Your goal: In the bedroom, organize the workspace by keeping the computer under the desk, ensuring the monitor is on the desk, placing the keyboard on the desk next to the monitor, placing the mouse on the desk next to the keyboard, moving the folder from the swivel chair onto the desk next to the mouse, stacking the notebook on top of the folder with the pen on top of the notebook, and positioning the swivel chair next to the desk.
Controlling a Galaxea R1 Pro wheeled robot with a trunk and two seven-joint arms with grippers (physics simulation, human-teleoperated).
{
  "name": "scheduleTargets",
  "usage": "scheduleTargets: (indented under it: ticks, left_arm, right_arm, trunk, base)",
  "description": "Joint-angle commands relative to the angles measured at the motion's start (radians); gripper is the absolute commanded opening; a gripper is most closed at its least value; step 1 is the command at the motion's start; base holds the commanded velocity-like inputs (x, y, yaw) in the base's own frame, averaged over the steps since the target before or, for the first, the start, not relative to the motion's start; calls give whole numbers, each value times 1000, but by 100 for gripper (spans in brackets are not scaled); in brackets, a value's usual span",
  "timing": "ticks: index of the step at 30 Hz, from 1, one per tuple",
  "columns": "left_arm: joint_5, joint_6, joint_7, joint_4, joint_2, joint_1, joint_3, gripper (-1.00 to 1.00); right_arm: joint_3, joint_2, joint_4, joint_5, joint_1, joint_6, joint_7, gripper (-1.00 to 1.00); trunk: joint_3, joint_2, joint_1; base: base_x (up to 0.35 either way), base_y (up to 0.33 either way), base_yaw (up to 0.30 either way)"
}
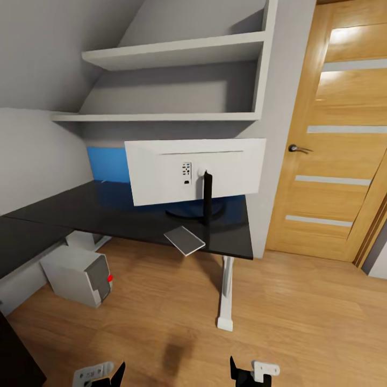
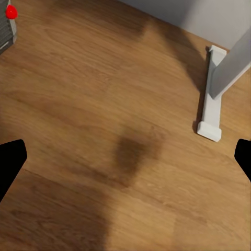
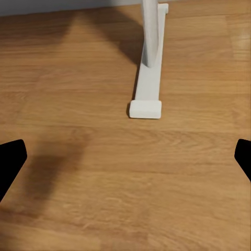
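Standing well beyond both open fingers [image 1: 119, 371]: the monitor [image 1: 194, 170]

I count one monitor [image 1: 194, 171], one computer [image 1: 79, 275], one bench [image 1: 107, 212], one white bench leg [image 1: 226, 293], one grey slab [image 1: 184, 240] at the bench edge, two wall shelves [image 1: 177, 51], one door [image 1: 336, 140], one door handle [image 1: 298, 148].

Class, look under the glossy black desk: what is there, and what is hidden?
Under the glossy black desk stands a light-grey computer tower on the floor; its rear is hidden, facing away.
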Motion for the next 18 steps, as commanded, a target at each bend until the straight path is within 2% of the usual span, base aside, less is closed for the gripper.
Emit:
scheduleTargets:
  ticks: [1, 8, 18]
  left_arm:
    - [5, 3, 6, -2, 1, 0, -2, 100]
    - [28, 3, 8, -1, 1, 0, -2, 100]
    - [29, 3, 10, 2, 0, 0, -1, 100]
  right_arm:
    - [7, 0, 2, -10, -1, -4, 4, 100]
    - [7, 0, 2, -10, -1, -7, 4, 100]
    - [6, -1, -8, -9, -1, -10, 4, 100]
  trunk:
    - [-4, -8, 4]
    - [-26, -57, 31]
    - [-59, -127, 69]
  base:
    - [0, 0, 0]
    - [0, 0, 0]
    - [0, 0, 0]
